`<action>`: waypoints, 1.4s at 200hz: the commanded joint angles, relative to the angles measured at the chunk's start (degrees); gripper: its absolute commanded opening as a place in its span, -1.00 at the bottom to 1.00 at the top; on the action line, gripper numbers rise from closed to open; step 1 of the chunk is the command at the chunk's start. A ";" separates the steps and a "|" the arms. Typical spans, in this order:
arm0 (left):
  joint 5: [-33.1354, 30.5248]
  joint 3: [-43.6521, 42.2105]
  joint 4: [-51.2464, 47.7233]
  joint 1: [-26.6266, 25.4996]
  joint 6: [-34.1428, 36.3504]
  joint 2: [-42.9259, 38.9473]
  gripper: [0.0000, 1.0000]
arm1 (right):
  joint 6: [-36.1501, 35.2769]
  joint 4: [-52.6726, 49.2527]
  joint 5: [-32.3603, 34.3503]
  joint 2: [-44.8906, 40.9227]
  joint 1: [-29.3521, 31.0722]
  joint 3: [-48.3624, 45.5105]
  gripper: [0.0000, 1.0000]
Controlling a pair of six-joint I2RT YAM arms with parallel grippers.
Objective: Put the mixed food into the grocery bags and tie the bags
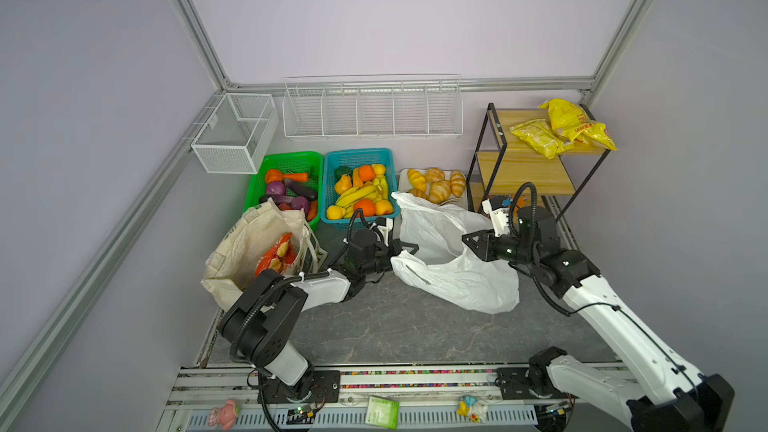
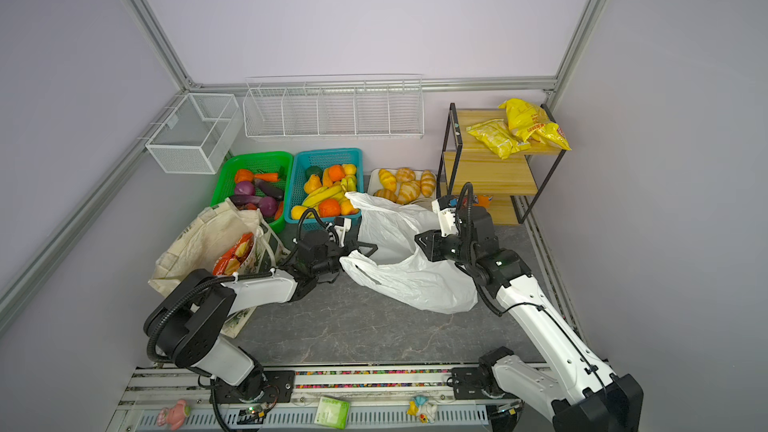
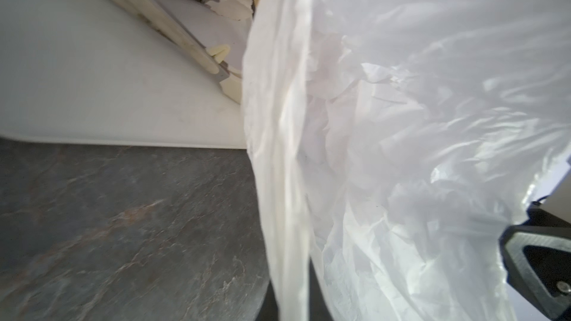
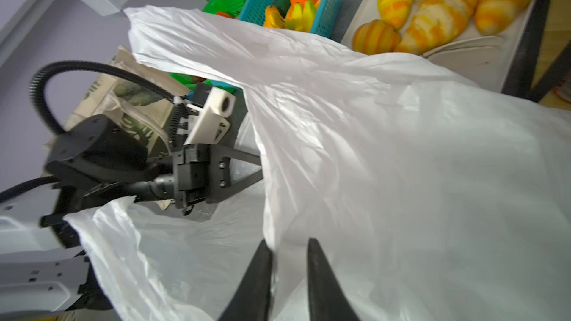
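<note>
Progress: early. Cream canvas tote [image 1: 245,243] sits at the left edge of the tabletop [image 1: 395,326], mouth open, red snack packet [image 1: 276,257] inside. Its handles hang loose, not tied.

White plastic bag [image 1: 449,280] lies mid-tabletop toward the right, mouth between the two grippers. No food shows in it or through it, and its handles are untied. Left gripper [image 1: 409,249] is clenched on the handle strip at the left side of the mouth. Right gripper [image 4: 289,242] is at the opposite rim, jaws slightly parted with film in the gap. Can't tell if it has any real hold. My read: the step in hand is spreading the mouth for loading.

Left to do:
- Orange and yellow toy fruits [image 1: 365,172] sit in the teal basket [image 1: 357,153] at the back edge.
- Green-and-white packet [image 1: 382,411] is off the tabletop, on the front rail.
- Both ties.

Around, not ours:
- Green basket [image 1: 291,155] of veg beside the teal one.
- Croissants [image 1: 436,184] on a tray behind the bag.
- Shelf rack [image 1: 523,160] in the back right corner, yellow packets [image 1: 561,126] on top.

In the way: the bag's raised back flap leans over the croissant tray, just beside the teal basket's corner. Both arms are busy at the bag, so one must let go to fetch.
</note>
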 commanded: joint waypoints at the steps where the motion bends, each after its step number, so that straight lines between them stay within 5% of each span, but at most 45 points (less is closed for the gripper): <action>1: 1.09 3.09 -0.16 -1.99 0.32 -3.11 -1.00 | -4.83 -6.29 13.96 -0.22 4.20 2.14 -0.21; 54: -2.66 9.17 -10.89 -7.00 4.73 -4.80 -1.00 | -4.65 -10.11 27.67 4.42 15.53 7.01 0.24; 145: -4.05 10.34 -12.89 -8.45 5.61 -5.62 -1.00 | -0.31 -12.41 40.28 13.20 24.33 9.72 0.48; 158: -4.28 10.15 -13.11 -8.45 5.84 -5.92 -1.00 | 0.01 -15.22 44.09 14.23 24.40 10.45 0.36; 184: -4.35 9.09 -13.47 -8.39 6.42 -6.69 -1.00 | -2.35 -22.55 54.21 14.32 23.02 13.21 -0.35; 205: -5.83 7.57 -17.57 -8.36 8.73 -7.41 -1.00 | -5.98 -27.64 57.40 10.79 19.61 15.96 -0.70; 223: -8.52 5.89 -22.34 -8.26 11.78 -7.56 -1.00 | -7.87 -30.00 51.29 5.21 13.63 17.22 -0.87; 267: -11.87 7.57 -29.46 -8.19 20.44 -6.03 -1.00 | -6.62 -27.30 35.49 -1.62 4.65 15.25 -0.87; 280: -10.96 8.46 -30.18 -8.18 22.77 -6.22 -0.83 | -6.25 -26.29 32.02 -1.48 3.48 14.38 -0.87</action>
